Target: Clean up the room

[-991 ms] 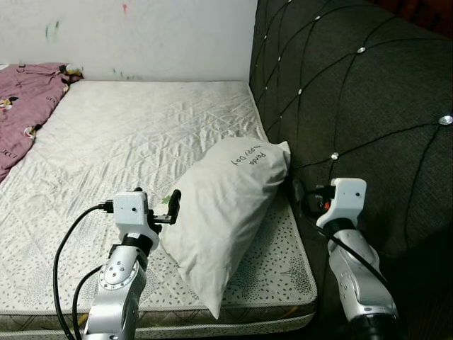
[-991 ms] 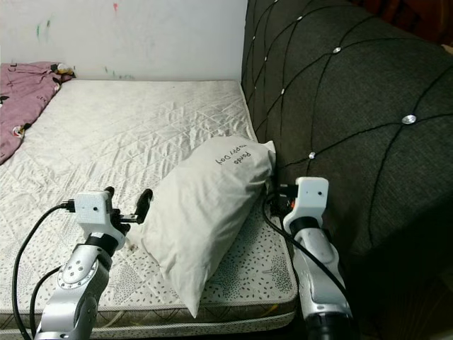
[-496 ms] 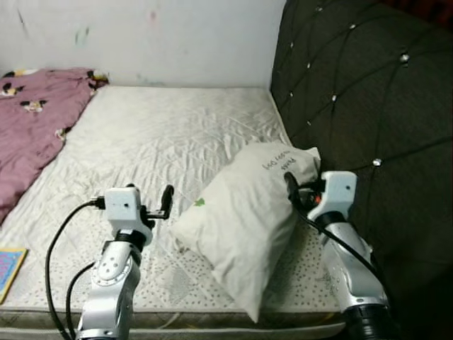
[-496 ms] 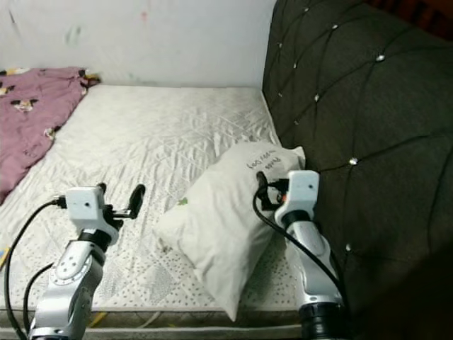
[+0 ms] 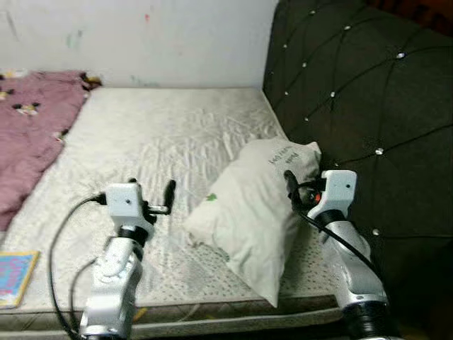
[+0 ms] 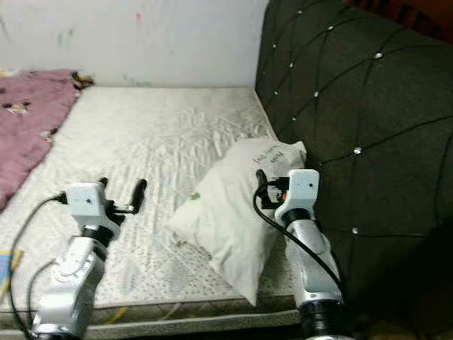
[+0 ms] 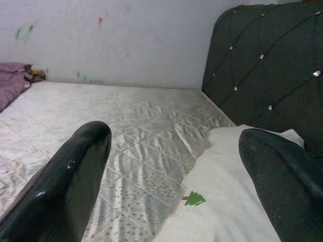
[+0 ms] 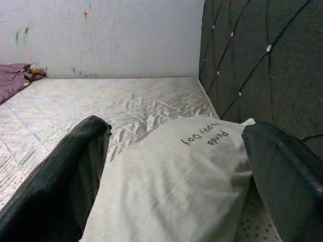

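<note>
One white pillow [image 5: 258, 212] on bare mattress, both grippers spread, grasping nothing.
Left gripper [image 5: 161, 200] fingers apart over quilted white mattress [image 5: 163, 134], beside pillow; right gripper [image 8: 176, 166] fingers wide in front of pillow's headboard end. Pillow plump, creased, small green tree mark, printed text, lying by tufted dark headboard [image 5: 354, 85]. One purple blanket [image 5: 32, 120] far left.

White pillow [image 5: 258, 216], dark tufted headboard [image 5: 354, 85], pink blanket [image 5: 32, 127].
</note>
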`<state>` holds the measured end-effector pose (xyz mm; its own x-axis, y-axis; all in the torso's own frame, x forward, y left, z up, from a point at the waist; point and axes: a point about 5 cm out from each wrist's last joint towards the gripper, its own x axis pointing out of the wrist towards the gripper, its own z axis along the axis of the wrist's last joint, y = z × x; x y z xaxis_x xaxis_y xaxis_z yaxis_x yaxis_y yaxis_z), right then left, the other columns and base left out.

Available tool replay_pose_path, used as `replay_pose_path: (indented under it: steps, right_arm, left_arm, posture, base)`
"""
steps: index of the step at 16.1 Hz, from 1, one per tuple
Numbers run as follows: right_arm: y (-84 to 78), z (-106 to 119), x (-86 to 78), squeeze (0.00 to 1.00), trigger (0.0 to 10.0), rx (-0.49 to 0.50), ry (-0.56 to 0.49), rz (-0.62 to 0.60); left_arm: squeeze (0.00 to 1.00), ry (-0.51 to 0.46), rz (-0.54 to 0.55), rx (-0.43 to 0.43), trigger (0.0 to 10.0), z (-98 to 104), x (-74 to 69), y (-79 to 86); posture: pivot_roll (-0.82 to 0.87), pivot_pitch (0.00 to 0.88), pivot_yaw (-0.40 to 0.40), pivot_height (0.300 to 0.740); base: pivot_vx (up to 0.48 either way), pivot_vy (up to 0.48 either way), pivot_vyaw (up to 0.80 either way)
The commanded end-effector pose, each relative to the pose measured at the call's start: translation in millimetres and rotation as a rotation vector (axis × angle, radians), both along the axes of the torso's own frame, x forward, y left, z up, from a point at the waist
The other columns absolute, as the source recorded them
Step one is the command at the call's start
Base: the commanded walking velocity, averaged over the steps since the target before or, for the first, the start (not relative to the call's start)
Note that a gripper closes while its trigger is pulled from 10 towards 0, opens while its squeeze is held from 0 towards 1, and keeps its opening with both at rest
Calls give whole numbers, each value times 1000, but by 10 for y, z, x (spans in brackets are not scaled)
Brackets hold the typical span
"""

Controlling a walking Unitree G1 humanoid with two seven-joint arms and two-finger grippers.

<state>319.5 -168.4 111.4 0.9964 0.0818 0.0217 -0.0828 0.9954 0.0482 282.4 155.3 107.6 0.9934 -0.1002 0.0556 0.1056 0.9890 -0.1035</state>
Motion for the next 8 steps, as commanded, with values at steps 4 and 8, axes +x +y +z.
replay_pose_path:
  steps: [4,8]
  right_arm:
    - [-23,57,24,0,10000,12,-26,-3]
    - [-24,89,-65,0,10000,28,-28,-3]
  left_arm:
    - [0,-7,-8,12,10000,7,4,-29]
    - [0,4,29,12,10000,28,-111,40]
  posture:
    - [-56,0,1,740]
    - [-46,0,-7,740]
  base:
    - [0,0,0]
    - [0,0,0]
